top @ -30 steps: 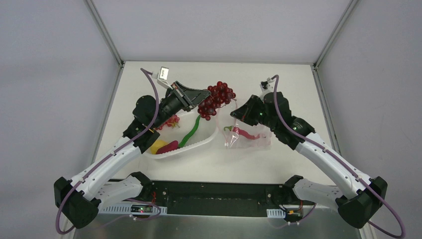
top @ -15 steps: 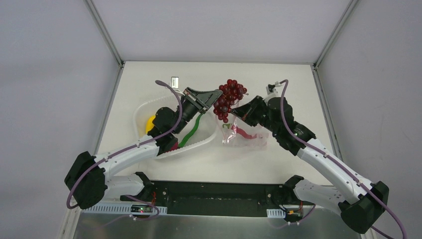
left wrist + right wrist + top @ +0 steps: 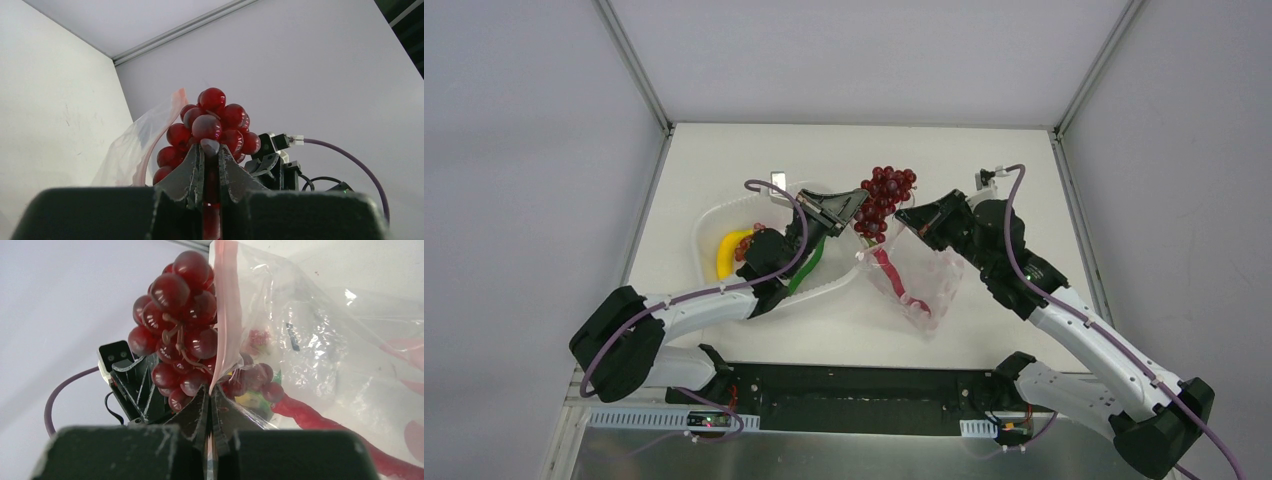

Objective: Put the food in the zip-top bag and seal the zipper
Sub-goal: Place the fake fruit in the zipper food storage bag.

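The left fingers (image 3: 189, 172) stand narrow, clamped on the base of the grape bunch (image 3: 884, 193). They hold it in the air over the middle of the worktop (image 3: 984, 170), just beside the mouth of the zip-top bag (image 3: 927, 282). The right fingers (image 3: 194, 412) are pinched tight on the bag's zipper (image 3: 226, 315) edge, and the bag hangs from them toward the near edge. A red chili (image 3: 307, 412) lies inside it. The banana (image 3: 727, 250) and green chili (image 3: 802, 278) sit in the white tub (image 3: 844, 283) on the worktop's left half.
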`<state>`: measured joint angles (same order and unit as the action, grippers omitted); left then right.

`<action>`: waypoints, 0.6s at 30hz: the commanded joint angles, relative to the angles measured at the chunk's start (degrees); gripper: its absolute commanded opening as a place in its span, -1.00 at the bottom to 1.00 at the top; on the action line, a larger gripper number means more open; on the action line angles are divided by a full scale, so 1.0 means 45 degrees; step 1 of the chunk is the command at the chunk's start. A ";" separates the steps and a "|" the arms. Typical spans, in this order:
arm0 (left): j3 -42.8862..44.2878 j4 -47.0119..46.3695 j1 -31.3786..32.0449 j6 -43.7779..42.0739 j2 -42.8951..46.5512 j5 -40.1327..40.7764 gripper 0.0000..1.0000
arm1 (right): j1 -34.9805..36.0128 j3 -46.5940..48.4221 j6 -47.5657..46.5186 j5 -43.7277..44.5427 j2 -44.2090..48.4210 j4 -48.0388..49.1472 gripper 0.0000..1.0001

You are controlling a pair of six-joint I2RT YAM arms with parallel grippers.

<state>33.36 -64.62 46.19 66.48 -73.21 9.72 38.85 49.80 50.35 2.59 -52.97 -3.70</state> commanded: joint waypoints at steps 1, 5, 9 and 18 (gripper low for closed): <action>-0.0174 -0.0315 0.0142 -0.0584 0.1244 0.0301 -1.00 | -0.0224 0.0064 0.0182 0.0625 0.0476 0.0491 -1.00; -0.0236 0.1799 0.0152 -0.0742 0.2115 0.0336 -1.00 | -0.0542 0.0076 0.0101 0.0361 0.0420 0.0641 -1.00; 0.0239 0.3735 0.0298 -0.1226 0.2368 0.0234 -1.00 | -0.0730 -0.0035 0.0128 -0.0224 0.0401 0.1263 -1.00; 0.3156 0.9480 0.0399 -0.3644 0.2412 -0.0525 -1.00 | -0.0782 0.0493 -0.1025 -0.2244 -0.0119 0.1520 -1.00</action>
<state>39.88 -31.66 47.33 55.86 -62.76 10.11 35.64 49.80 48.49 -2.26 -53.21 -1.80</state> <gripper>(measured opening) 0.075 0.009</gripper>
